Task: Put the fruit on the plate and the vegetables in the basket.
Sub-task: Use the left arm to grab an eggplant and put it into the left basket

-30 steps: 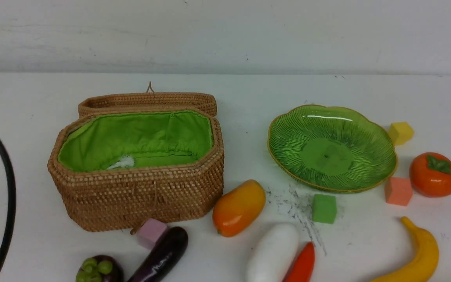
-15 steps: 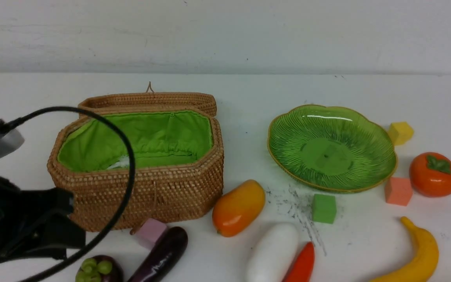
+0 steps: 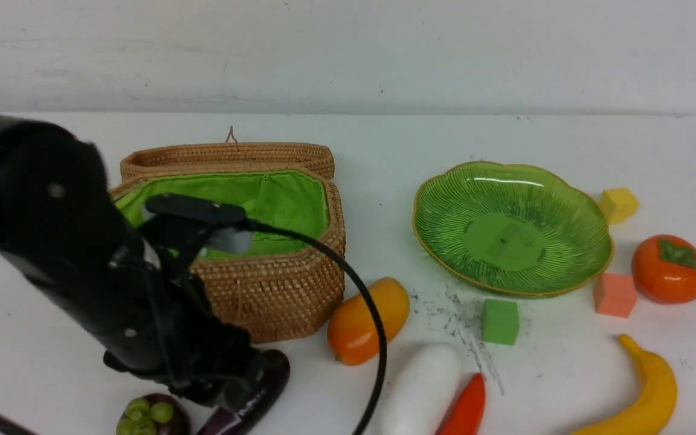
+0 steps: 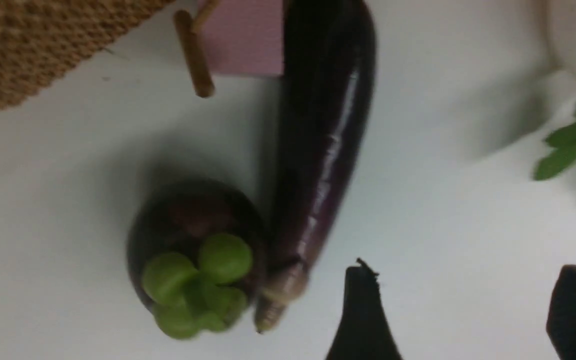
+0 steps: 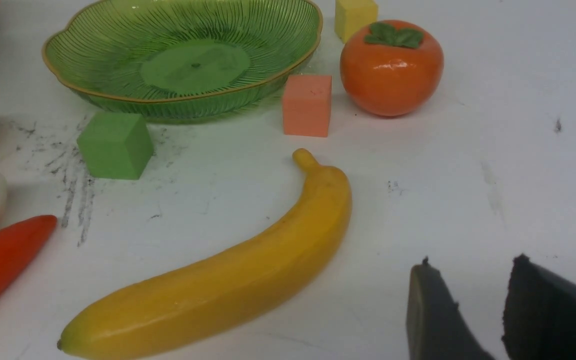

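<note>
Fruit and vegetables all lie on the white worktop (image 3: 505, 139), none of them in a container. The basket (image 3: 281, 290) stands at the left with its lid (image 3: 227, 156) folded back behind it and the green lining showing. The plate (image 3: 565, 199) sits well apart to its right.

The left arm (image 3: 82, 272) reaches across the near left part of the basket, hiding that end in the front view. The left jaws are spread wide with nothing between them. Its wrist view shows one dark finger (image 4: 363, 315) near the stem end of the eggplant (image 4: 323, 150), not touching it. The eggplant lies with that end against the mangosteen (image 4: 195, 250) (the two appear to touch) and its other end beside a pink cube (image 4: 243, 40) at the basket's foot.

The mango (image 3: 348, 326) lies just right of the basket's near corner, with the arm's black cable (image 3: 378, 362) crossing in front of it. Nearer the camera, the radish (image 3: 420, 389) and the carrot (image 3: 466, 408) lie side by side. A green cube (image 3: 500, 321) rests just in front of the plate.

Right of the plate are a yellow cube (image 3: 618, 204), the persimmon (image 3: 669, 269) and a salmon cube (image 3: 614, 295). The banana (image 3: 644, 393) curves along the near right.

The right jaws, seen only in their own wrist view, are parted and grip nothing. Their fingers (image 5: 428, 310) sit over bare worktop near the banana.
</note>
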